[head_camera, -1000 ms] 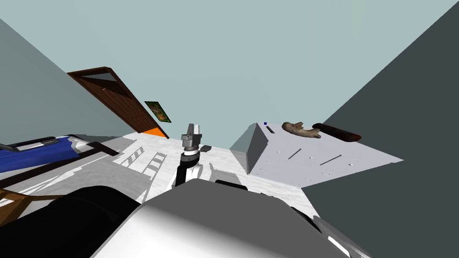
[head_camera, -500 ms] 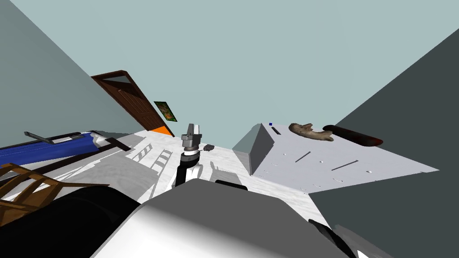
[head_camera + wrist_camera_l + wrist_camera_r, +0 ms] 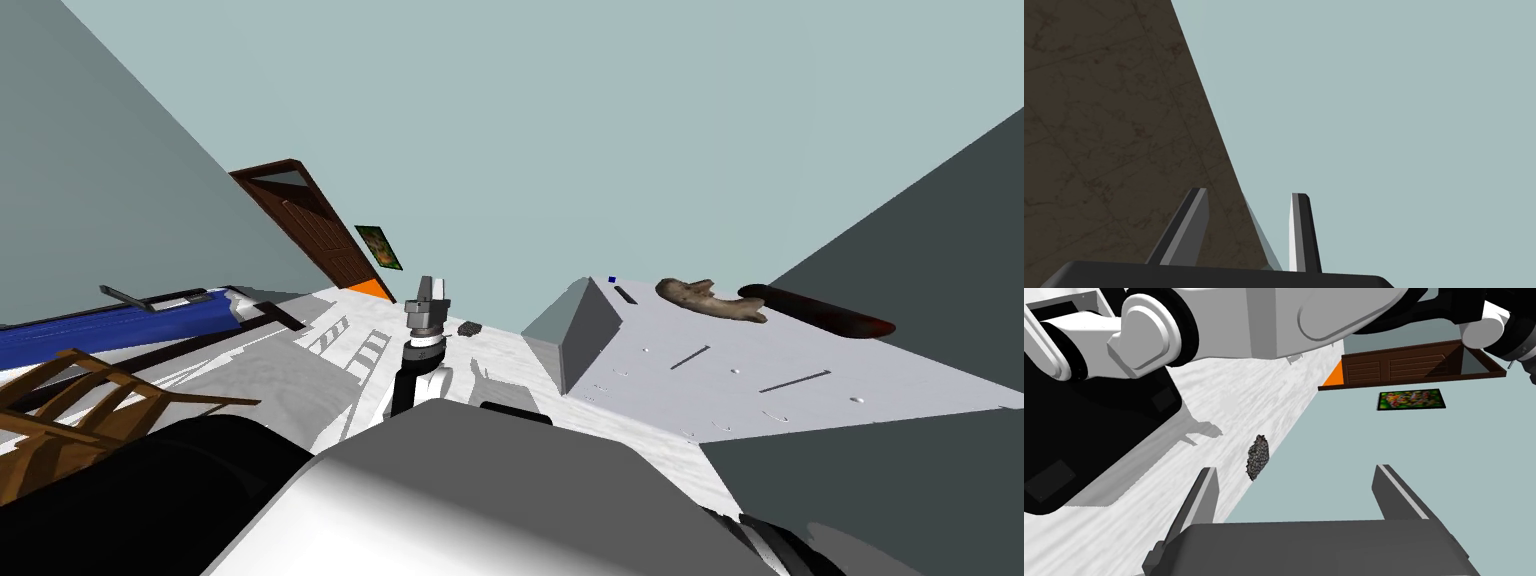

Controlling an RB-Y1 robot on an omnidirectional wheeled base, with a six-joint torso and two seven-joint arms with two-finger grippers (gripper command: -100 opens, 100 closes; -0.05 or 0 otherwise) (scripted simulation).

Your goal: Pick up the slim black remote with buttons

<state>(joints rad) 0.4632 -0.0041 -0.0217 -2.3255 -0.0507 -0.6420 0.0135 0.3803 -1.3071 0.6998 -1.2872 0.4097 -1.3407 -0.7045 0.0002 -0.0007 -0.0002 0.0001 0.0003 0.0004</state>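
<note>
The slim black remote (image 3: 624,295) is lying on the white bench (image 3: 720,390), near its far edge. The left hand (image 3: 1249,197) is holding partly open and the right hand (image 3: 1296,478) is gaping wide; both are holding nothing.

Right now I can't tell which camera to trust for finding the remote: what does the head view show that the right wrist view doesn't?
Head only: pale flat-topped table carrying a slim black bar, likely the remote, a brown lumpy piece and a dark cylinder. Right wrist only: right gripper, fingers open. Both: small dark lumpy object on the floor, brown door, green picture.
</note>
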